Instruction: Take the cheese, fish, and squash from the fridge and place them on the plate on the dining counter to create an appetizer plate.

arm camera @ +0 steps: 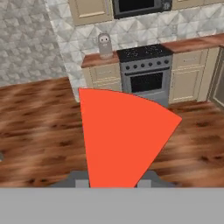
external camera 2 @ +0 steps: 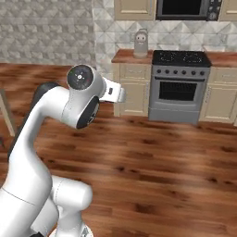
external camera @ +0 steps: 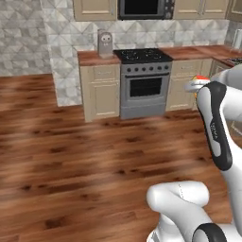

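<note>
The cheese (arm camera: 124,135) is a large red-orange wedge in the hand view, rising from between the two finger tips, and my gripper (arm camera: 113,181) is shut on it. In the left base view a small yellow and red bit of the cheese (external camera: 202,79) shows at the hand, high beside the white arm at the right. The right base view has the arm's elbow and wrist at centre left, turned toward the kitchen wall. The fish, squash, fridge and plate are out of view.
Ahead across the open wood floor (external camera: 94,156) stands a steel stove (external camera: 144,82) between beige cabinets (external camera: 100,90) with reddish-brown tops. A grey appliance (external camera: 105,43) sits on the left top. A microwave (external camera: 144,8) hangs above. A tan leg (external camera 2: 4,113) shows at the left edge.
</note>
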Robot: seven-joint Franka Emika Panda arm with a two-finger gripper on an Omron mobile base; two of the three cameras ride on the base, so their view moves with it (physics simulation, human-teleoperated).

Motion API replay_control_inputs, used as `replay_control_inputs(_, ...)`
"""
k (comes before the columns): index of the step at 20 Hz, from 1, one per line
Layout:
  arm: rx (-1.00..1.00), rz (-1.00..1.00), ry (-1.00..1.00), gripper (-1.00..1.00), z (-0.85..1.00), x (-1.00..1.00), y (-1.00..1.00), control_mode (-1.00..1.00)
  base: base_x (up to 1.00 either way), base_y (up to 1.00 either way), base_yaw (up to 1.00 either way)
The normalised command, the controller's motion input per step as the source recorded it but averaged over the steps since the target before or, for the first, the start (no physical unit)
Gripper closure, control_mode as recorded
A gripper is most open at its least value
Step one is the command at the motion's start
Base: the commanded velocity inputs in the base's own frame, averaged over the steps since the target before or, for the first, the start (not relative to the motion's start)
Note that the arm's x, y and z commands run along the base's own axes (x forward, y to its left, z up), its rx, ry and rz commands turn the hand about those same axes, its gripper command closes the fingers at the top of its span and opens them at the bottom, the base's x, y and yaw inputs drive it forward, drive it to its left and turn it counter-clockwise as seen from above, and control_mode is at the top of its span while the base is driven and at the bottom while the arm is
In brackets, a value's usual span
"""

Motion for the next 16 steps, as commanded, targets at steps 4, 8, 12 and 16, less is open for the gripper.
replay_control_inputs(4,0.0,0.0,0.0,1.0,0.0,0.0,0.0,1.0,-0.15,0.0,0.48)
replay_control_inputs(8,0.0,0.0,0.0,1.0,0.0,0.0,0.0,1.0,-0.01,0.0,0.45)
replay_control_inputs(12,0.0,0.0,0.0,1.0,0.0,0.0,0.0,1.0,0.01,0.0,0.42)
replay_control_inputs(16,0.0,0.0,0.0,1.0,0.0,0.0,0.0,1.0,0.21,0.0,0.4)
